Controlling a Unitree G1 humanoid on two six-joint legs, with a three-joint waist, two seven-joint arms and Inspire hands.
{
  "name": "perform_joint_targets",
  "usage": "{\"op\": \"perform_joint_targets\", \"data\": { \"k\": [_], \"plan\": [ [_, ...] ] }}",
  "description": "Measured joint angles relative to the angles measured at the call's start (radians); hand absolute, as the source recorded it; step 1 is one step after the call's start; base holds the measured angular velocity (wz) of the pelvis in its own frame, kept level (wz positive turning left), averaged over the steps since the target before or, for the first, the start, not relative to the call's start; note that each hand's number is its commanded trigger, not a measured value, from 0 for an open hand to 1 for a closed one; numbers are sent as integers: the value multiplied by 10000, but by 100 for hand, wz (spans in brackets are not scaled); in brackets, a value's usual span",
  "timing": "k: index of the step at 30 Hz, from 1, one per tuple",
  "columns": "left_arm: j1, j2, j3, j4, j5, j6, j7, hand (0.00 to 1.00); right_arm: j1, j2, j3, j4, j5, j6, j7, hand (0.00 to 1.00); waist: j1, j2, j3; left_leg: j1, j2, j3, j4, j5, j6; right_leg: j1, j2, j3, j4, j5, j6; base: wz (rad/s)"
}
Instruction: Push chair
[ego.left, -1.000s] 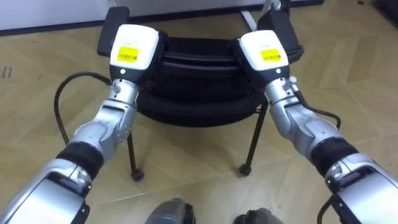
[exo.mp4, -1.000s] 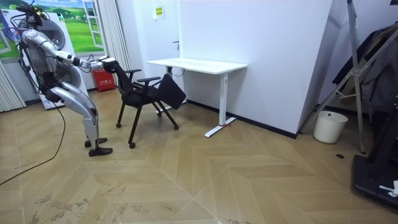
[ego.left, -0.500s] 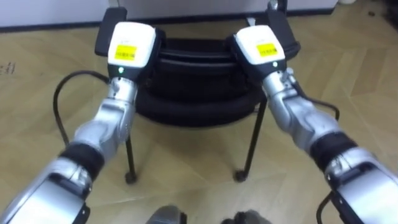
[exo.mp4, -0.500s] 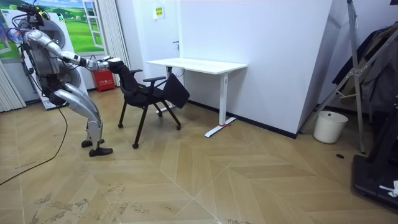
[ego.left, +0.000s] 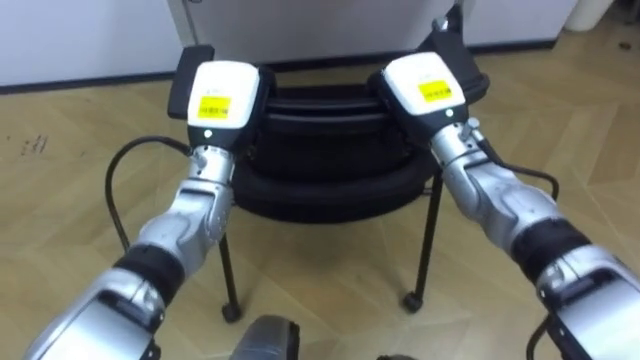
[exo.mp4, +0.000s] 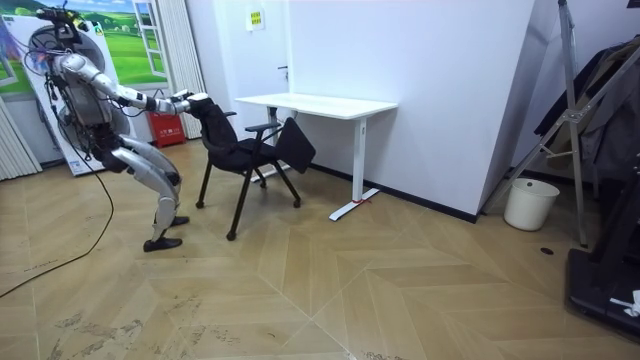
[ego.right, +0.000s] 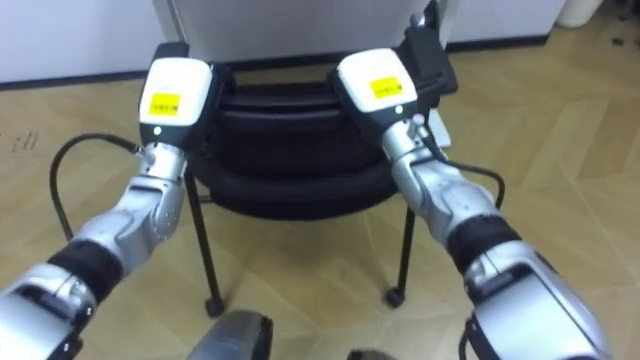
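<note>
Left hand (ego.left: 222, 95): upper left, on the backrest (ego.left: 320, 108); we cannot tell its grip.
Black office chair (ego.left: 320, 180): upper middle, between our hands; in the room view, left of the white desk (exo.mp4: 320, 103).
Right hand (ego.left: 425, 88): upper right, same backrest; grip we cannot tell.

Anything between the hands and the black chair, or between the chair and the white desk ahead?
Nothing visible: left hand and right hand both rest on the backrest of the black wheeled chair; the room view shows bare wood floor between it and the white desk.
</note>
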Motion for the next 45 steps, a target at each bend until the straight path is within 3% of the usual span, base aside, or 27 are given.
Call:
{"op": "perform_joint_targets", "data": {
  "k": [1,3,5,8,9,13,17,21,25,30,34,45],
  "plan": [
    [36,-22,0,-9,-13,-1,55,100,3,-19,62,4,-1,-6,-72,100,42,25,-14,145,0,-2,-875,20,-34,4,-20,93,-11,-17,58,-30],
    [20,-18,-45,-19,-59,-3,54,100,1,-44,106,24,13,10,-155,100,44,85,-45,281,-26,162,-1238,117,-134,47,-125,185,-68,-32,152,-21],
    [-74,-26,-61,-17,-60,-28,30,100,2,-27,99,-57,22,63,-218,100,19,64,-32,376,-16,369,-1446,99,-94,49,-116,309,-330,99,410,-6],
    [-130,1,-38,-59,-29,-69,10,100,2,-88,63,-119,7,101,-286,100,4,100,-80,471,-48,520,-1903,232,189,135,-128,400,-948,428,624,-20],
    [-136,31,-39,-111,-28,-75,6,100,12,-136,76,-209,14,127,-293,100,15,97,-83,524,-165,542,-2082,339,325,141,-145,477,-1120,512,694,-22],
    [-130,149,-41,-473,39,-20,-230,100,107,-214,82,-428,89,240,-317,100,-70,21,-114,696,-295,619,-2458,448,558,314,-284,542,-1645,670,943,-9],
    [-131,221,-40,-581,89,19,-367,100,163,-153,37,-421,120,271,-328,100,-135,-150,-121,904,-506,812,-2427,224,819,507,-486,723,-1647,626,1030,-3],
    [-143,318,-39,-574,155,-90,-419,100,254,-112,121,-476,315,426,-329,100,-117,-116,-126,1052,-383,911,-1910,-320,937,774,-502,700,-1586,565,1170,-14],
    [-234,415,-27,-568,160,-197,-475,100,234,55,128,-479,367,615,-426,100,147,-108,-121,1079,-125,1128,-1652,-676,1036,709,-472,568,-1610,582,1207,-25],
    [-362,490,53,-285,161,-461,-340,100,197,154,199,-484,358,764,-540,100,325,-50,-71,1107,8,1061,-1767,-660,931,729,-237,445,-1876,687,1116,-12],
    [-439,652,51,-307,160,-485,-98,100,68,322,225,-546,367,778,-605,100,395,-111,-70,887,-47,624,-1897,-447,625,722,-101,154,-2162,710,934,1],
    [-656,670,52,-323,167,-376,-42,100,-108,332,217,-543,371,878,-769,100,272,-347,-92,759,-332,113,-2346,-141,381,769,-138,-281,-2303,569,693,17]
  ]
}}
